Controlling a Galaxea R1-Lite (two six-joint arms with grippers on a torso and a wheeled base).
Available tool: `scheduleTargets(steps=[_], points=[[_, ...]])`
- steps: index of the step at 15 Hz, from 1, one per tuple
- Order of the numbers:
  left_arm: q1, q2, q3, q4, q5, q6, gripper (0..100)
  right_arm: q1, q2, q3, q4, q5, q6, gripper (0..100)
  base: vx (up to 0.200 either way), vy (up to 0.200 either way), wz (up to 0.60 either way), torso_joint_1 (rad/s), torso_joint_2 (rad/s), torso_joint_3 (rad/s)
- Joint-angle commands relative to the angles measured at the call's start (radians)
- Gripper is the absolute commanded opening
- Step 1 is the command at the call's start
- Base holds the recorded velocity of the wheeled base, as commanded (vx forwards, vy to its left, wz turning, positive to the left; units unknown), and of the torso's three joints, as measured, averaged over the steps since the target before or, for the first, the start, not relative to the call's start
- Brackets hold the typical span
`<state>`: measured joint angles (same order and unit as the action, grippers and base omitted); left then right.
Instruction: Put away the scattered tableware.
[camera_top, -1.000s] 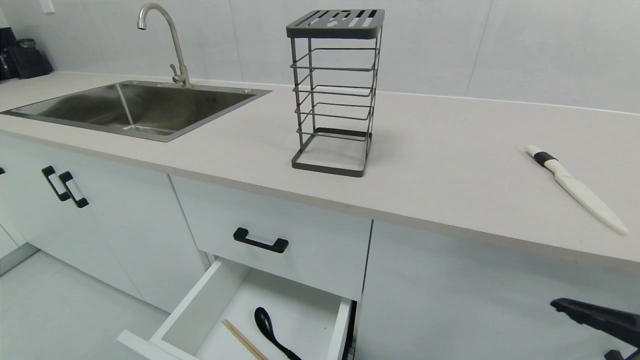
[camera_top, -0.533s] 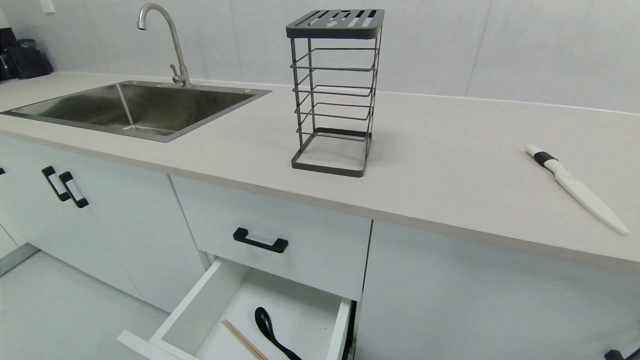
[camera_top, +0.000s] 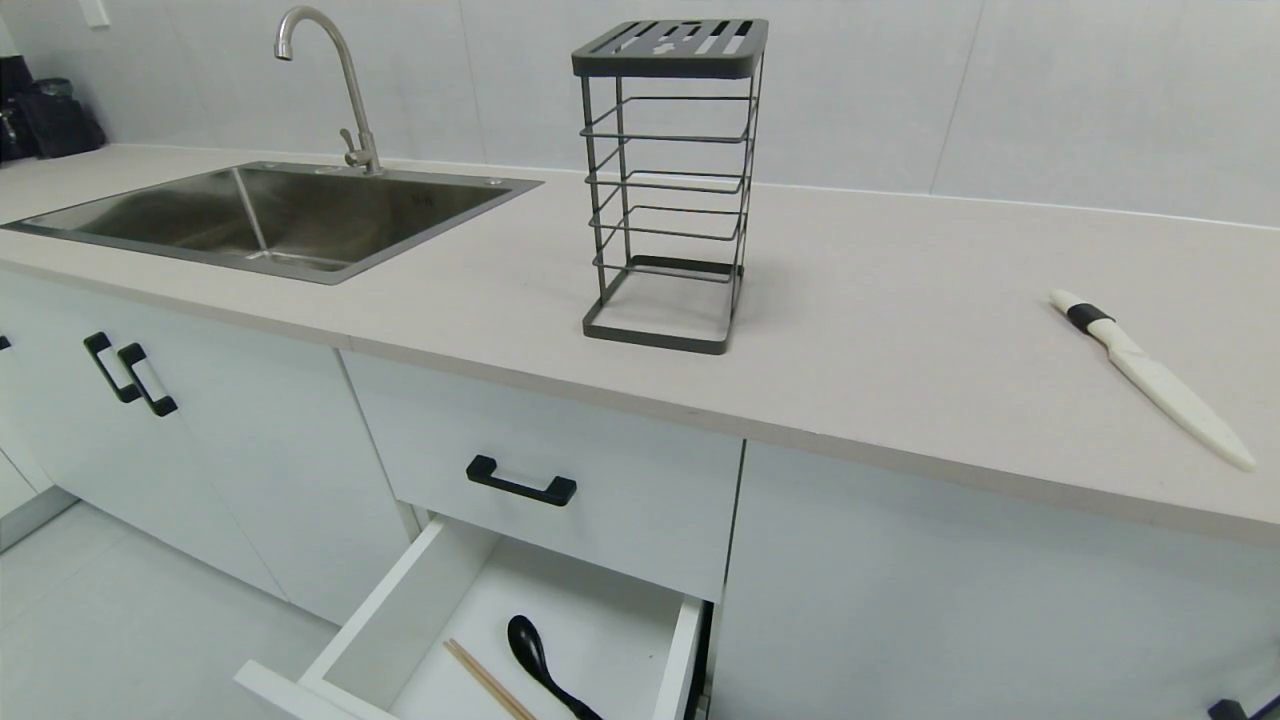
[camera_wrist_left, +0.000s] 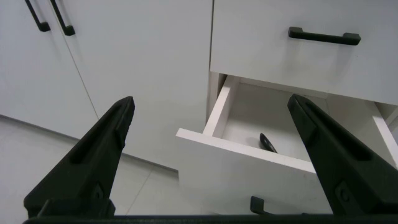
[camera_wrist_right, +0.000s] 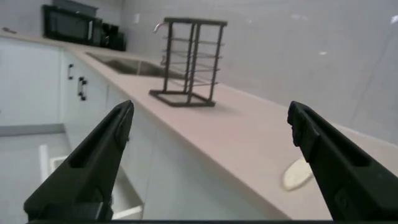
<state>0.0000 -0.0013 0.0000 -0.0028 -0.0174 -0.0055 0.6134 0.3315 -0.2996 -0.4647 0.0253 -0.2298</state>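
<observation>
- Countertop (camera_top: 900, 330) – the white knife (camera_top: 1150, 378) lay flat near its right end, well apart from the rest. Best bet, I'd say: come in low and pinch the handle by its black band.
- Lower drawer (camera_top: 385, 610) stood open, with a black spoon (camera_top: 530, 650) beside chopsticks (camera_top: 487, 680).
- Wire rack (camera_top: 670, 48) stood upright, no blade in its slotted top.
- Left gripper (camera_wrist_left: 211, 104) and right gripper (camera_wrist_right: 210, 112) – jaws spread wide, holding nothing.
</observation>
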Motion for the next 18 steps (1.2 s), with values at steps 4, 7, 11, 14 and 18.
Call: scheduleTargets(steps=[4, 7, 11, 14, 18], points=[[0.000, 0.001, 0.000, 0.000, -0.001, -0.001, 100, -0.460, -0.224, -0.053, 0.110, 0.186, 0.018, 100, 0.000, 0.000, 0.00, 0.000, 0.00, 0.000], [-0.002, 0.001, 0.000, 0.000, -0.001, -0.001, 100, -0.468, -0.220, -0.070, 0.146, 0.100, 0.023, 100, 0.000, 0.000, 0.00, 0.000, 0.00, 0.000], [0.000, 0.001, 0.000, 0.000, -0.001, 0.001, 100, -0.580, -0.241, -0.110, 0.348, 0.102, 0.018, 100, 0.000, 0.000, 0.00, 0.000, 0.00, 0.000], [0.000, 0.001, 0.000, 0.000, 0.001, 0.001, 100, -0.613, -0.325, -0.064, 0.340, 0.117, 0.029, 100, 0.000, 0.000, 0.00, 0.000, 0.00, 0.000], [0.000, 0.001, 0.000, 0.000, -0.001, -0.001, 100, -0.613, -0.327, -0.021, 0.311, 0.122, 0.037, 100, 0.000, 0.000, 0.00, 0.000, 0.00, 0.000]])
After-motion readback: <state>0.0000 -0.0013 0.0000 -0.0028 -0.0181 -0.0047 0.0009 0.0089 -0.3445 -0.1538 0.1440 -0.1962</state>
